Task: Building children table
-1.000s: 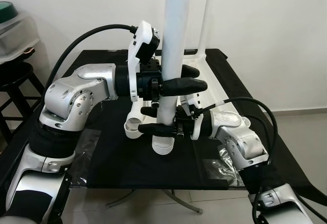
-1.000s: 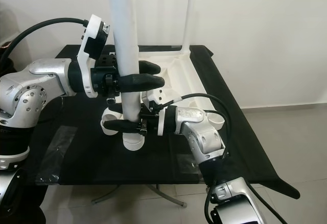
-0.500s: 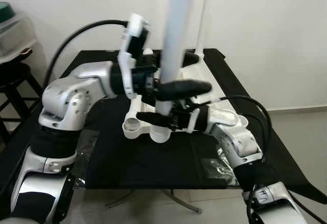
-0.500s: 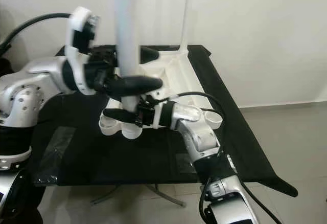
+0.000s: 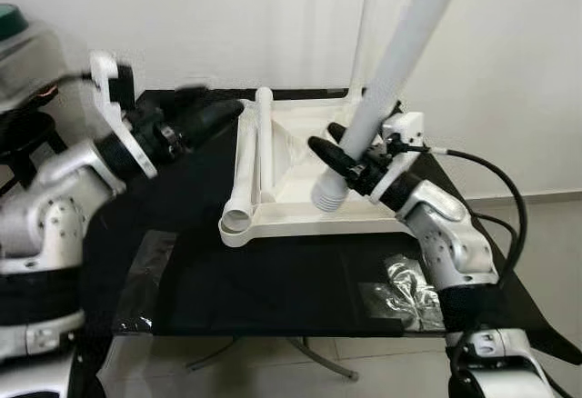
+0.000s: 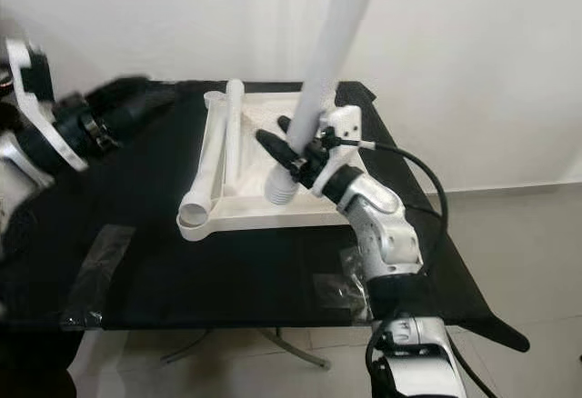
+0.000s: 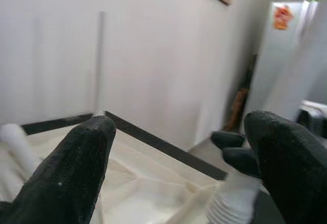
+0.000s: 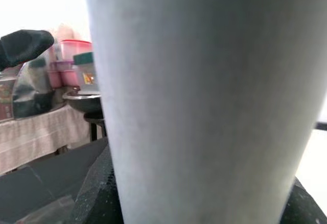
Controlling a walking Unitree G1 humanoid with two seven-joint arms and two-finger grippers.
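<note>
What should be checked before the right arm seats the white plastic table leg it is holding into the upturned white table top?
1. Grip: right gripper is shut on the long white plastic leg near its ribbed lower end. Ok.
2. Leg angle: it leans, upper end toward the robot's right, not upright. Not ok for seating.
3. Ribbed end over a socket: it hangs above the upturned white table top; which socket it lines up with, cannot tell.
4. Left gripper: open, holding nothing, off to the robot's left of the top. Ok.
5. Loose white leg lying on the top's left side, apart from the held leg. Ok.
</note>
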